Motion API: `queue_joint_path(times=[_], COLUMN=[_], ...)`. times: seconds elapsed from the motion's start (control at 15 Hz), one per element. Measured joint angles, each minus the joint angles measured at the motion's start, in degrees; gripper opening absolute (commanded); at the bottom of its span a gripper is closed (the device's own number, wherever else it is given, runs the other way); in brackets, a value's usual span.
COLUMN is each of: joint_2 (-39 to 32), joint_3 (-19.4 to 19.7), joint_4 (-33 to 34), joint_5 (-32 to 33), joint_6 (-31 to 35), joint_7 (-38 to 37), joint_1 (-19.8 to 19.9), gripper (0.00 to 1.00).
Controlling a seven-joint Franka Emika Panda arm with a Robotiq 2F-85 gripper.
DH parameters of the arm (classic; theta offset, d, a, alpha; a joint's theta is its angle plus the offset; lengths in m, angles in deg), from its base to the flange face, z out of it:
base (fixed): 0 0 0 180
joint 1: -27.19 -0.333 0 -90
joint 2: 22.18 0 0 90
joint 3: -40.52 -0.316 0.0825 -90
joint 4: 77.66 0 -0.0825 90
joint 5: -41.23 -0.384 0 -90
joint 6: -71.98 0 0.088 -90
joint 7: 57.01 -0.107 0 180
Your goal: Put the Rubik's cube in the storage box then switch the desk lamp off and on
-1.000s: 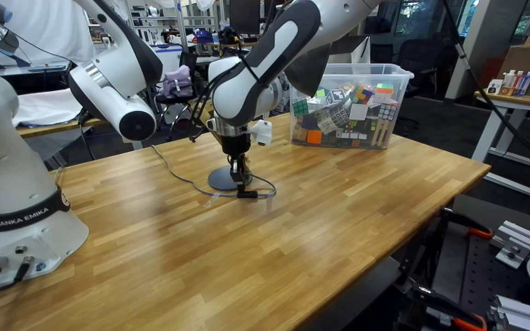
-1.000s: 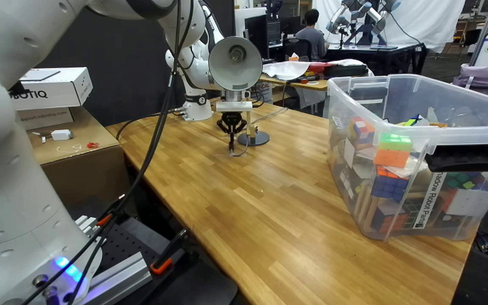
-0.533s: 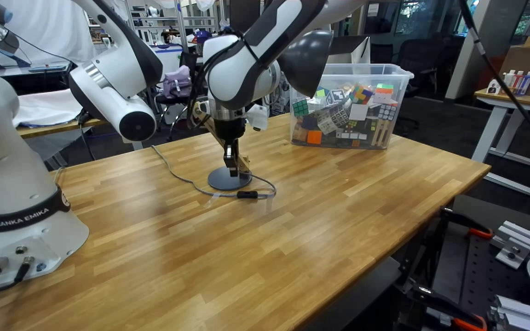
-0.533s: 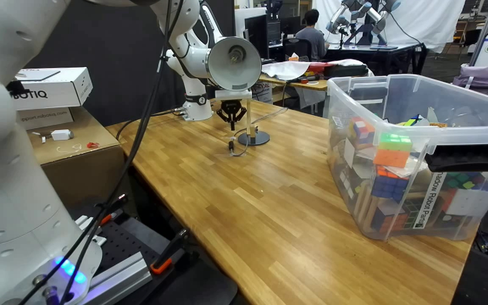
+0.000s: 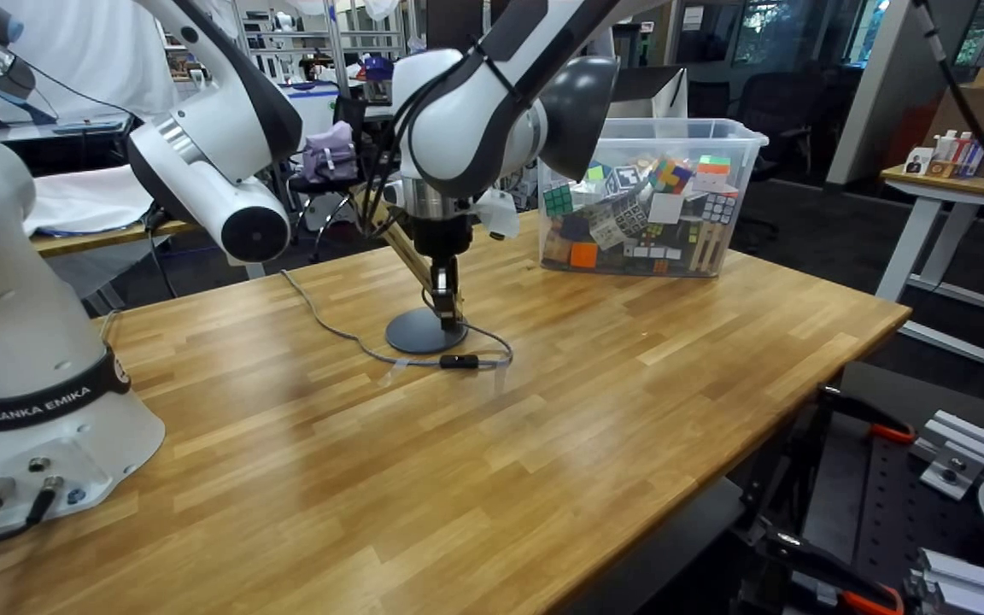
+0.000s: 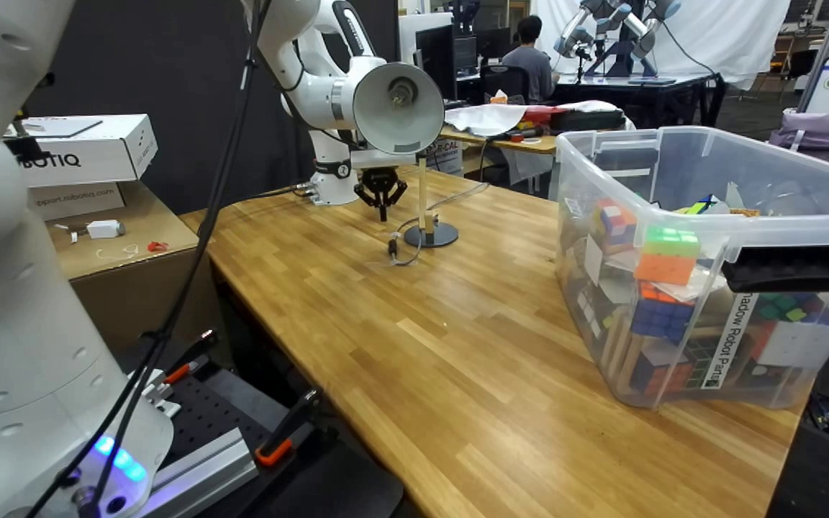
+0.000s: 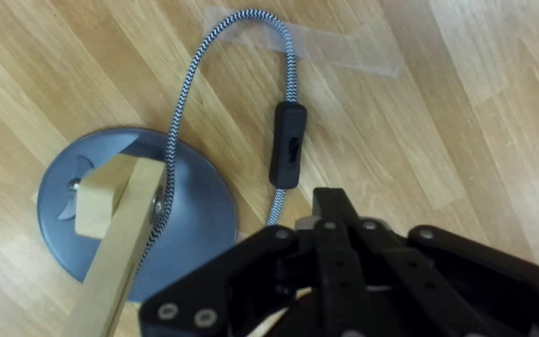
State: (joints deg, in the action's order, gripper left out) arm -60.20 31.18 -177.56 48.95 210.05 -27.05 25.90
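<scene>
Wooden desk with lamp and box
Near the lamp, the end effector hangs closed above the desk. Well apart from the lamp, the box holds cubes; which is the task's cannot be told.

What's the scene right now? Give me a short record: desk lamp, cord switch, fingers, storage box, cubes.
Desk lamp: round base on the wooden table; bulb looks unlit
Cord switch: black, in the braided cord, on the table beside the base
Fingers: shut, nothing seen held, raised above the table, apart from the switch
Storage box: clear, open-topped, on the table, apart from the lamp
Cubes: several inside the box; cannot tell which one the task means
</scene>
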Motion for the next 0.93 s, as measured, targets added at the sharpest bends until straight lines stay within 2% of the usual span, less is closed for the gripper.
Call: queue_joint_path(times=[0.4, 0.67, 0.93], joint_2=[11.46, 14.93, 17.27], joint_3=[-2.45, -2.56, -2.57], joint_4=[-12.35, -18.65, -21.82], joint_5=[-1.08, -2.99, -4.05], joint_6=[1.89, 4.09, 5.81], joint_7=[-1.04, -1.77, -2.01], joint_1=[-0.13, -0.2, -0.43], gripper=[0.0, 0.0, 0.0])
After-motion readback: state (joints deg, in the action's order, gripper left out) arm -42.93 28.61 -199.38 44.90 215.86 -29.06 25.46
